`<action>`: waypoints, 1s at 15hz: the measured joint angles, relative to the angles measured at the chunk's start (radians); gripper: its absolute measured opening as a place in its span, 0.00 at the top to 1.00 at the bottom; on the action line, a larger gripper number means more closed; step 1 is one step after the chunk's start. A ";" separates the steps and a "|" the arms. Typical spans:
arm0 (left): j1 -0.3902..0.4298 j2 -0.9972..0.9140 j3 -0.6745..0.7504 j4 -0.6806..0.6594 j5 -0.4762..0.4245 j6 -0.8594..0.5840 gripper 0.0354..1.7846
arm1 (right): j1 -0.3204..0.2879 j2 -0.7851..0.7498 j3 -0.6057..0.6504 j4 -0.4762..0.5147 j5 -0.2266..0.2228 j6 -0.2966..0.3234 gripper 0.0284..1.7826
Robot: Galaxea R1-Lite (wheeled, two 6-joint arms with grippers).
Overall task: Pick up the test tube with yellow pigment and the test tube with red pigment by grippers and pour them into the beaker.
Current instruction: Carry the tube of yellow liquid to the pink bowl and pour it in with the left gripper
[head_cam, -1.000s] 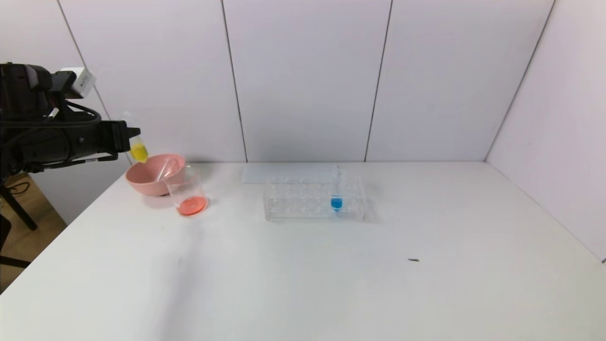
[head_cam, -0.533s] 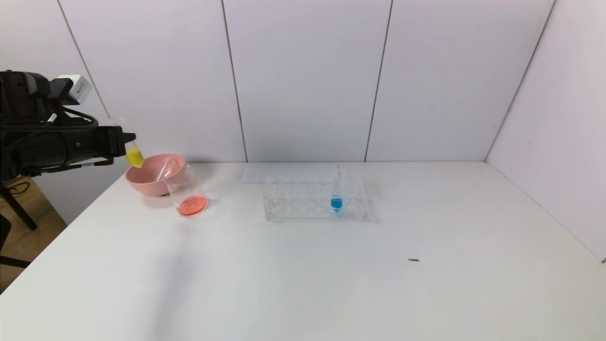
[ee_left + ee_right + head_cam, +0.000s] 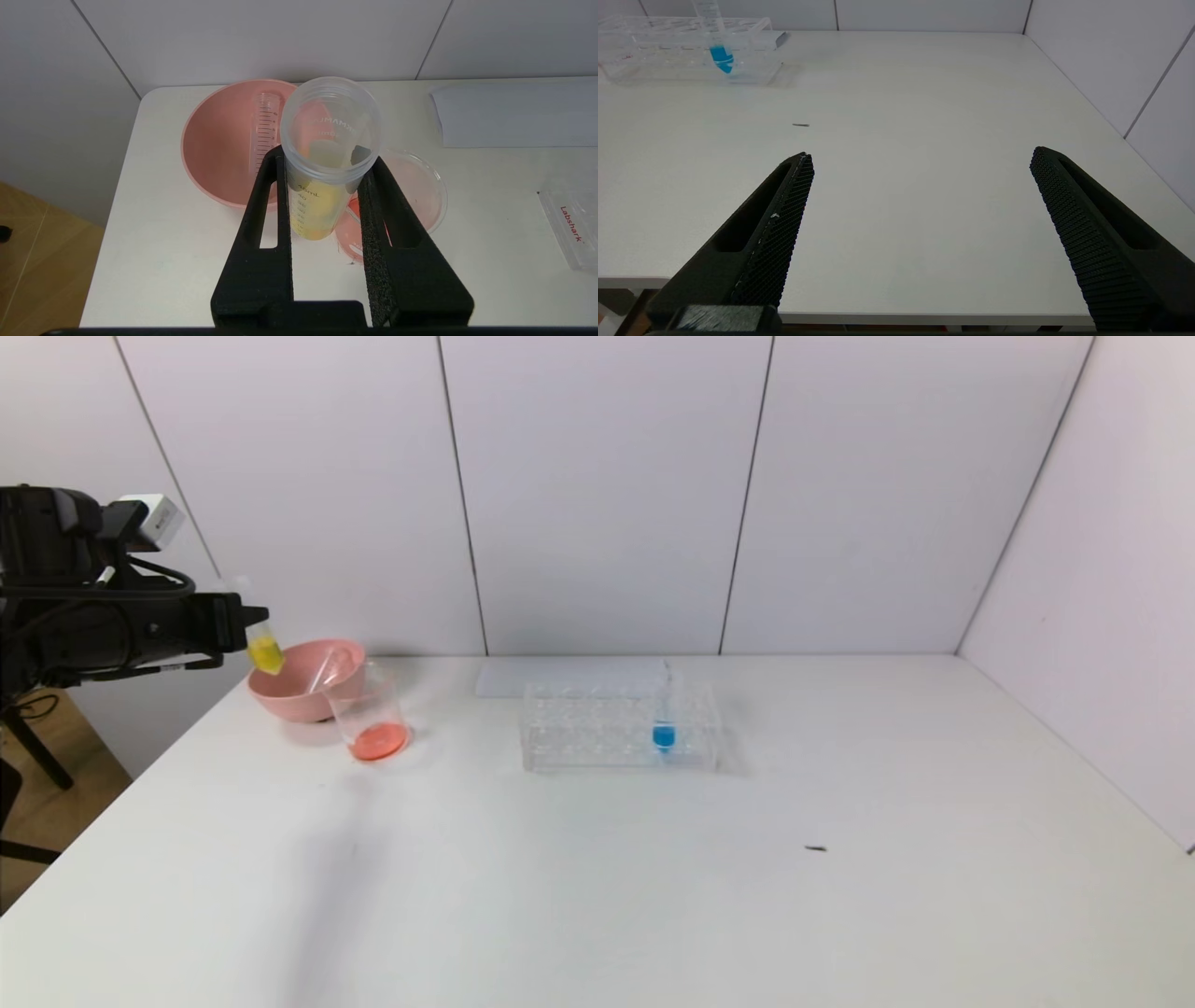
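Black foam pads: my left gripper [image 3: 322, 196] is clamped on the test tube with yellow pigment [image 3: 322, 186], low centre of the left wrist view; at the left edge of the head view the same tube [image 3: 264, 649] hangs mouth-up just over the near rim of the pink bowl [image 3: 289, 695].
Right gripper: my right gripper [image 3: 920, 205] fills the bottom of its own view, jaws spread wide with nothing between them, over bare white table [image 3: 896, 140]; it is out of the head view.
Done, as I judge it: orange-red liquid lies in the bottom of the beaker [image 3: 372, 714], and an emptied graduated tube [image 3: 262, 126] leans in the bowl, so the red pour looks finished.
Left to do: yellow is all in its tube; I must carry it over the beaker, just beside the bowl, and tip it.
Count, tubes: three, meaning one yellow held, one empty in the bowl, one blue-tipped tube [image 3: 664, 733] upright in the clear tube rack [image 3: 597, 728], mid-frame.
Count, vessels: one beaker, one bowl, one rack.
Count, far: one pale sheet [image 3: 551, 677] behind the rack.
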 joint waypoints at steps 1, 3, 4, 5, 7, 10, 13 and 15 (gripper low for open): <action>0.000 0.003 0.000 0.010 -0.003 0.000 0.77 | 0.000 0.000 0.000 0.000 0.000 0.000 0.05; 0.000 0.010 -0.010 0.036 -0.041 -0.001 0.77 | 0.000 0.000 0.000 0.000 0.000 0.000 0.05; 0.000 0.014 -0.014 0.041 -0.052 0.000 0.77 | 0.000 0.000 0.000 0.000 0.000 0.000 0.05; 0.000 0.019 -0.018 0.044 -0.053 0.000 0.77 | 0.000 0.000 0.000 0.000 0.000 0.000 0.05; 0.000 0.027 -0.027 0.054 -0.053 0.001 0.77 | 0.000 0.000 0.000 0.000 0.000 0.000 0.05; 0.001 0.046 -0.043 0.071 -0.048 0.037 0.77 | 0.000 0.000 0.000 0.000 0.000 0.000 0.05; 0.024 0.061 -0.048 0.073 -0.050 0.044 0.77 | 0.000 0.000 0.000 0.000 0.000 0.000 0.05; 0.038 0.070 -0.050 0.073 -0.052 0.046 0.77 | 0.000 0.000 0.000 0.000 0.000 0.000 0.05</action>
